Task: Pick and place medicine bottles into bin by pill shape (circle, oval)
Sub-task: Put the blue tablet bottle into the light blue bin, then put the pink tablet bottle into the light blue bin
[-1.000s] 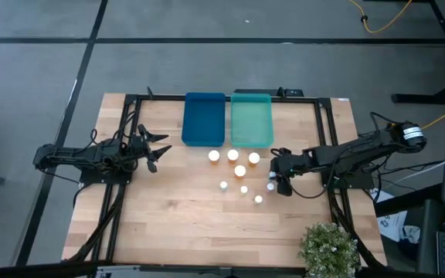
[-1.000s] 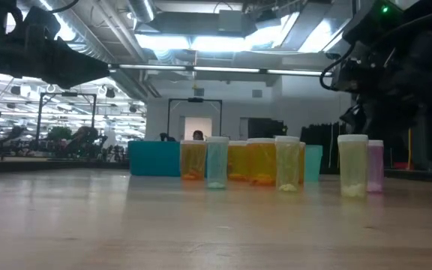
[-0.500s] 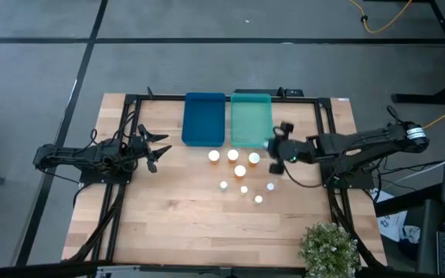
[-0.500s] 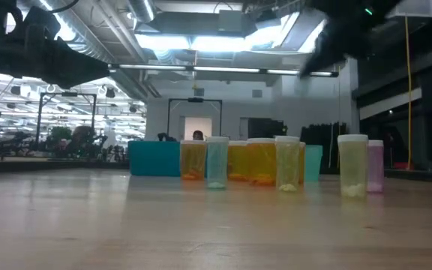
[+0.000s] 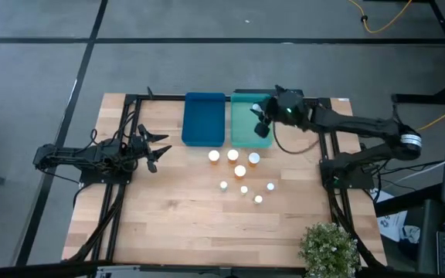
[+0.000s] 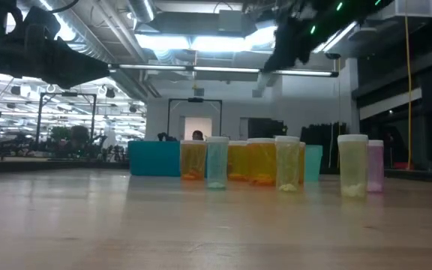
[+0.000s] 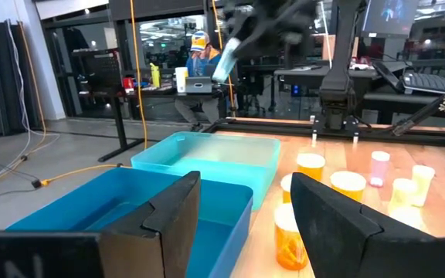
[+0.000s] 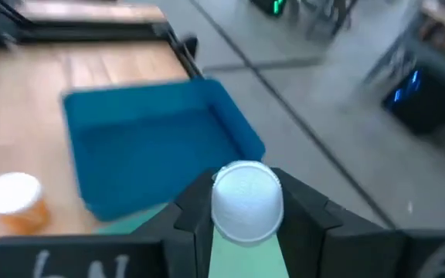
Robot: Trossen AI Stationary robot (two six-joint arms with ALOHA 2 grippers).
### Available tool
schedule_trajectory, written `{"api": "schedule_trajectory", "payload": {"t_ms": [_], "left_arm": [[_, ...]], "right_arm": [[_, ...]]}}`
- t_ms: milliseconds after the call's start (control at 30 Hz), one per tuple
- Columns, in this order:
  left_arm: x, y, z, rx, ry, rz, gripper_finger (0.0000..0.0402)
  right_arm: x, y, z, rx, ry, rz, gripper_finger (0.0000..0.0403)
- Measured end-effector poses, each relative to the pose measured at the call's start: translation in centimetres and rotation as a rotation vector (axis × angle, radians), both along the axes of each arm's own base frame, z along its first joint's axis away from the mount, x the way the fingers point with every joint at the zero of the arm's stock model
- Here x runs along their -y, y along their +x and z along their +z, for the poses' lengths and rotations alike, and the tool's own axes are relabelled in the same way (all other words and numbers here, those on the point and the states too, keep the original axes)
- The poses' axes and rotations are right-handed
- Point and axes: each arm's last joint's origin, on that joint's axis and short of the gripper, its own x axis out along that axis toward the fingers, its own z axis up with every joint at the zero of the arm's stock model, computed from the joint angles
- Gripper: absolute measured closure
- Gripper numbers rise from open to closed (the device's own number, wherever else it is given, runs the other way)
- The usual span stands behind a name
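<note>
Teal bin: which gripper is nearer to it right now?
Right. The right gripper hangs over the teal bin, shut on a small bottle. The left gripper waits open, beyond the dark blue bin.

eight bottles (image 5: 240, 171) upright (one (image 8: 246, 201) aloft)

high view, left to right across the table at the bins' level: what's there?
left gripper, open, waiting at the table's left → dark blue bin → teal bin → right gripper over the teal bin's right edge, shut on a small bottle.
</note>
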Motion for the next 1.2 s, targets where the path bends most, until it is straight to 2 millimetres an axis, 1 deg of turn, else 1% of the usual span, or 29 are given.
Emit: {"api": "schedule_trajectory", "payload": {"t_ms": [167,267,367,467,567,700,800,1033,1200], "left_arm": [[0.0,0.0,0.0,0.0,0.0,0.0,0.0207],[0.0,0.0,0.0,0.0,0.0,0.0,0.0207],[0.0,0.0,0.0,0.0,0.0,0.0,0.0207],[0.0,0.0,0.0,0.0,0.0,0.0,0.0207],[0.0,0.0,0.0,0.0,0.0,0.0,0.0207],[0.0,0.0,0.0,0.0,-0.001,0.0,0.0207],[0.0,0.0,0.0,0.0,-0.001,0.0,0.0207],[0.0,0.0,0.0,0.0,0.0,0.0,0.0207],[0.0,0.0,0.0,0.0,0.0,0.0,0.0207]], "right_arm": [[4.3,1.3,-5.2,-0.113,0.164,-0.026,0.0293],[6.5,1.9,-8.3,-0.16,0.214,-0.061,0.0293],[8.2,2.3,-10.4,-0.18,0.254,-0.111,0.0293],[9.4,3.0,-11.8,-0.209,0.274,-0.131,0.0293],[10.1,3.7,-12.6,-0.233,0.291,-0.136,0.0292],[10.7,4.5,-13.1,-0.239,0.294,-0.135,0.0291],[10.9,4.8,-13.4,-0.232,0.313,-0.152,0.0285],[10.9,4.8,-13.4,-0.236,0.314,-0.154,0.0235],[10.8,4.8,-13.3,-0.238,0.312,-0.151,0.0214]]}}
